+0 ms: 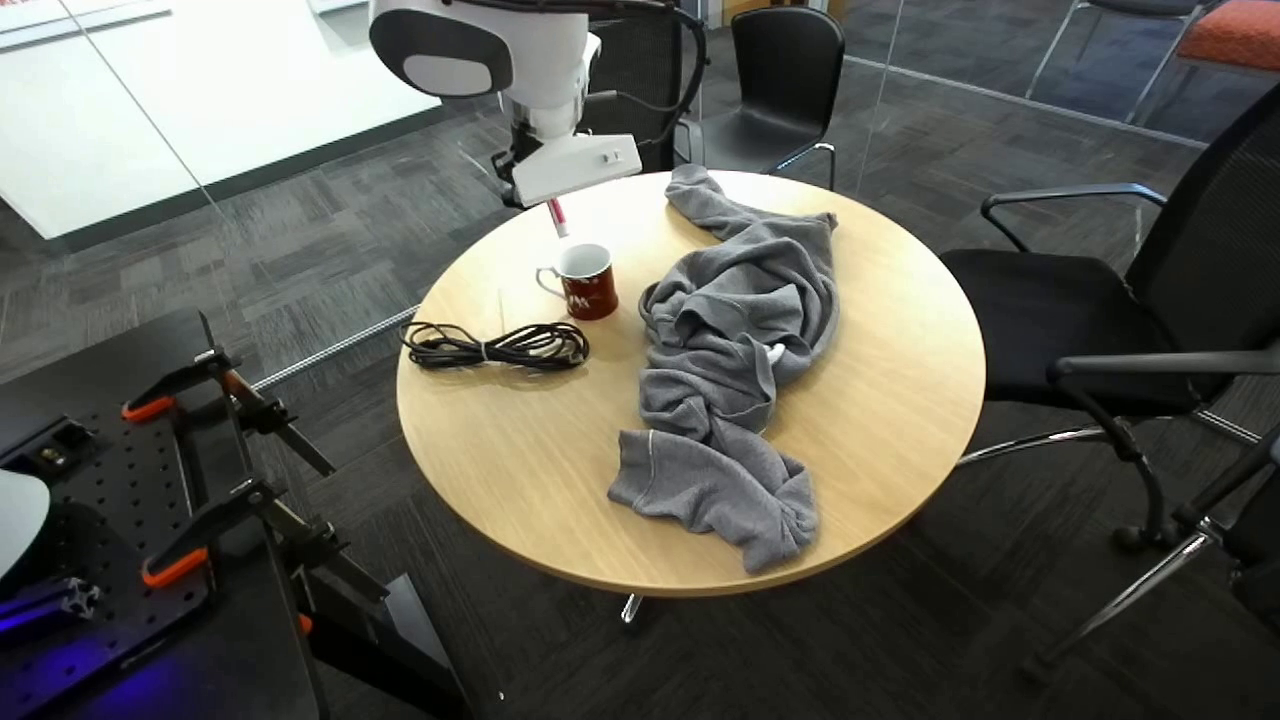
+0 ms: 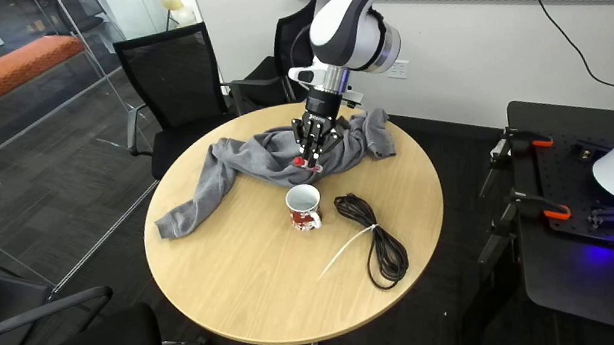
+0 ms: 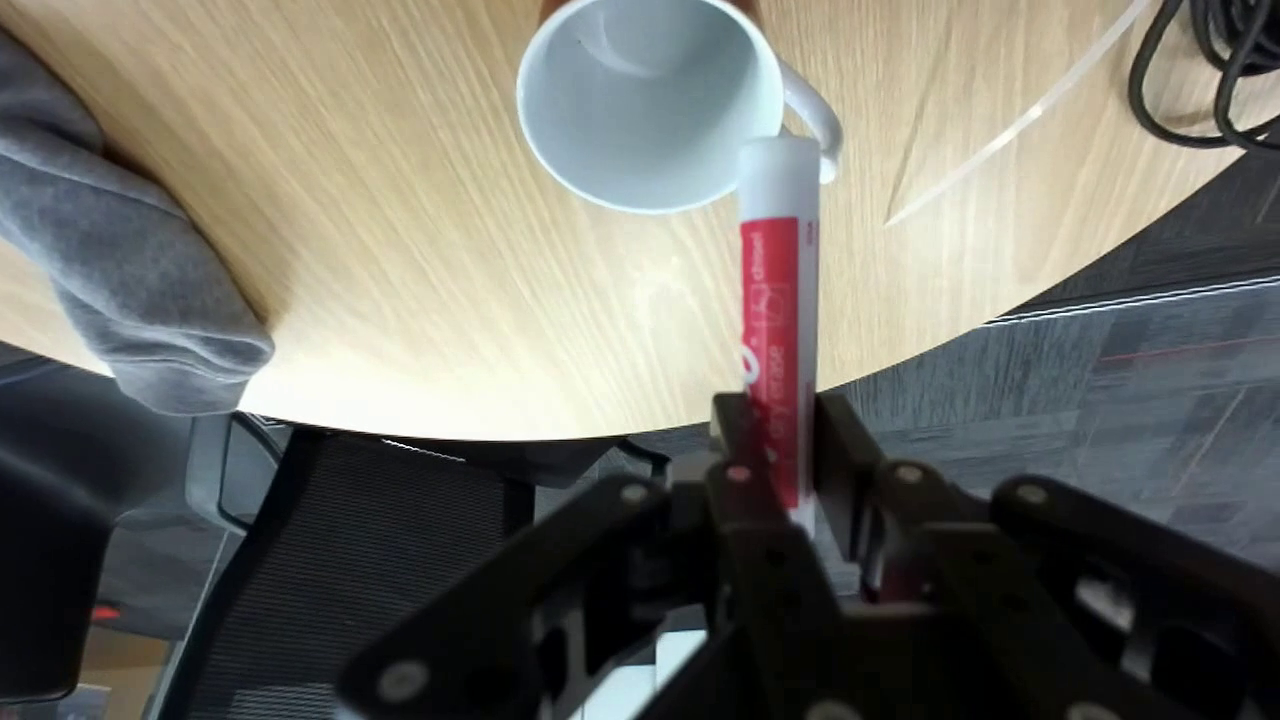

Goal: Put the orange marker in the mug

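Wrist view, left to right: the grey cloth (image 3: 140,260) lies on the worktop (image 3: 450,280) and is cut off by the view's left edge. Next stands the mug (image 3: 650,105), upright, its outer wall cut off at the top. Right of it is the red and white marker (image 3: 780,310), clamped between the fingers of the hand (image 3: 780,430). The marker's long axis runs straight out from the hand, white end leading, and this end visually overlaps the rim on the handle side. The opening therefore lies ahead of the hand and left of the axis; the next move probably requires a shift that way before lowering. Clearance between white end and rim cannot be read here, and the rear of the marker is hidden by the hand. Farther right, a white tie (image 3: 1031,115) and the black cable (image 3: 1235,50) appear, both cut off. In an exterior view, a white housing (image 1: 575,168) largely conceals the fingers.
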